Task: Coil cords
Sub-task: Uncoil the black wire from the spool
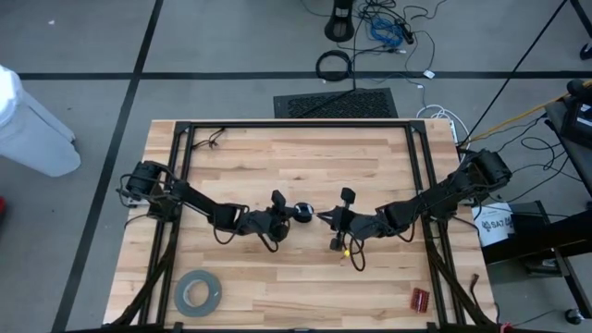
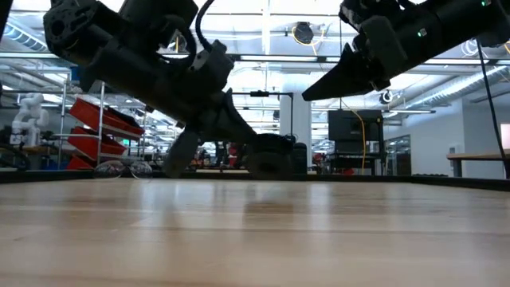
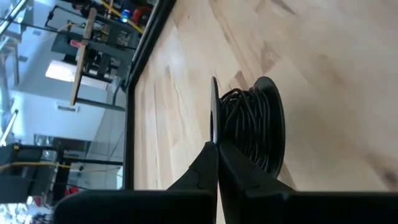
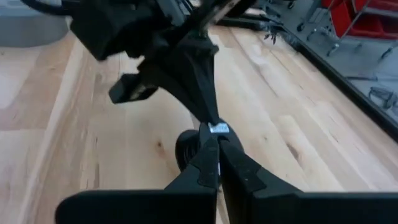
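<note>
The cord is a thin dark wire wound on a small black disc-shaped spool [image 3: 252, 127], at the table's middle [image 1: 304, 212]. My left gripper [image 1: 292, 215] is shut on the spool from the table's left. My right gripper [image 1: 326, 215] faces it from the right, tips close to the left gripper's. It is shut on a small pale piece [image 4: 217, 129]. In the low view the right gripper [image 2: 307, 96] hangs higher than the spool [image 2: 271, 157]. Any wire running from the spool to that piece does not show. My left gripper pinches the spool's thin outer flange [image 3: 213, 115] at its rim between the two fingers, coming slanting down from the table's left. The spool stands on edge with the wound wire beside the fingers; whether its lower rim rests on the table I cannot tell. My right gripper pinches a small pale piece [image 4: 219, 129] at its fingertips, coming slanting down from the table's right. The piece is clear of the table. Whether it is the cord's end cannot be told.
A wide grey tape roll [image 1: 198, 292] lies near the front left. A small red object [image 1: 421, 298] lies at the front right and a small yellow thing [image 1: 344, 250] below the right arm. Black frame rails [image 1: 296, 123] border the wooden table.
</note>
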You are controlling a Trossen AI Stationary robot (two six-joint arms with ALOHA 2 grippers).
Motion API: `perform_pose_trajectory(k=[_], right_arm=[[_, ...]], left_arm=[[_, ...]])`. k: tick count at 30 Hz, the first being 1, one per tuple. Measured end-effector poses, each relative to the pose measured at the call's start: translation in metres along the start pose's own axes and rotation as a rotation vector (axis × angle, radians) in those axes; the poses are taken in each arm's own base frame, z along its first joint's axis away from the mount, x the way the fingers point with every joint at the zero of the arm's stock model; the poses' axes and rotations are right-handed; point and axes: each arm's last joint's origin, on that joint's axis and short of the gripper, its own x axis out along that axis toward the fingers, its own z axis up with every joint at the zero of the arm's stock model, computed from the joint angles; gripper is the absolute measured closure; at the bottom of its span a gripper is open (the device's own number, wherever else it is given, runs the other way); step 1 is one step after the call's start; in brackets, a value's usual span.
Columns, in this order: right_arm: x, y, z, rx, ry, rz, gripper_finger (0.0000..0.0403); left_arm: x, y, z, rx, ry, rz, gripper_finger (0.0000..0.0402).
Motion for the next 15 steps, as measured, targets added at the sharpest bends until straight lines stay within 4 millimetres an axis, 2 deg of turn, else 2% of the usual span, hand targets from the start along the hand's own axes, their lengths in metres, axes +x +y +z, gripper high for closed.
perform_pose_trajectory(k=[11, 15], right_arm=[[0.000, -0.001, -0.003, -0.020, 0.029, -0.004, 0.0274], [0.000, 0.000, -0.004, -0.028, 0.033, 0.001, 0.0243]], left_arm=[[-0.005, -0.004, 0.013, -0.073, -0.031, -0.004, 0.0401], [-0.006, -0.005, 0.014, -0.109, -0.037, -0.007, 0.0401]])
